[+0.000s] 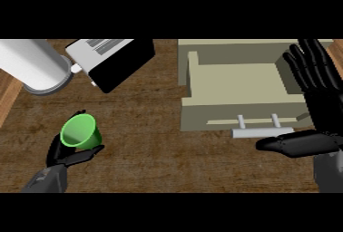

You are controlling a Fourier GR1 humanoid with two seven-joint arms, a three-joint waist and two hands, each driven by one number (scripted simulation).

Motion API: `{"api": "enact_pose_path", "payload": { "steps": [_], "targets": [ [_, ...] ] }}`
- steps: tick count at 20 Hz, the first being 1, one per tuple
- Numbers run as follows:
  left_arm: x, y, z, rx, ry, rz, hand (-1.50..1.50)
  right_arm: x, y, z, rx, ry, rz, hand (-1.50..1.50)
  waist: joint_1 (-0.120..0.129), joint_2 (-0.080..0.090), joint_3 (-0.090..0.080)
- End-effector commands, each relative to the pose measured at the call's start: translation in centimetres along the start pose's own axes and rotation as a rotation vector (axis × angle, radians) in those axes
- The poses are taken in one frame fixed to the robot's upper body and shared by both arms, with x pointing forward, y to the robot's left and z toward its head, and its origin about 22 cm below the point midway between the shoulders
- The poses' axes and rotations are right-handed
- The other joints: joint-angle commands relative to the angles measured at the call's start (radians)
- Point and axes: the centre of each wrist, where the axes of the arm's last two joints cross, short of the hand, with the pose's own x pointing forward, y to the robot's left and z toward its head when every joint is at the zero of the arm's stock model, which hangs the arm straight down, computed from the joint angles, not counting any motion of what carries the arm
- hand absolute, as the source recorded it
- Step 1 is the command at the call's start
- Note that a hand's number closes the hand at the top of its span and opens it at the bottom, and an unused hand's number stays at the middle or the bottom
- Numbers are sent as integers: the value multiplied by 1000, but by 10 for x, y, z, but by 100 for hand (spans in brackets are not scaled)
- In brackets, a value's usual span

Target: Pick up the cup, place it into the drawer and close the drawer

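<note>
A green cup (81,131) sits at the left of the wooden counter (154,149), its mouth tilted toward me. My left hand (67,156) is curled round the cup's lower side, thumb under it and fingers behind it. The beige drawer (234,86) stands open at the upper right, its inside bare, with a pale bar handle (262,132) at its front. My right hand (311,104) is open, fingers straight up along the drawer's right wall, thumb pointing left near the handle.
A white cylinder-shaped appliance (33,65) lies at the upper left. A toaster-like white and black box (114,56) stands beside it. Bare counter lies between the cup and the drawer.
</note>
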Motion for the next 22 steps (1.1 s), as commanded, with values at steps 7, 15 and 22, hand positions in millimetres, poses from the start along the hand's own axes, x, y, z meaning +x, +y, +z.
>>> {"api": "enact_pose_path", "payload": {
  "steps": [7,15,22],
  "targets": [
    [1,-29,-18,69,-311,-178,150,5,-9,-5,11,1,27,-150,-1,0,1],
    [-5,-65,-27,214,-403,-81,150,-12,-20,16,-14,16,14,-150,3,-4,3],
    [39,-95,-87,-87,-449,72,150,-4,-15,1,-27,21,17,-150,30,-15,6]
  ]
}}
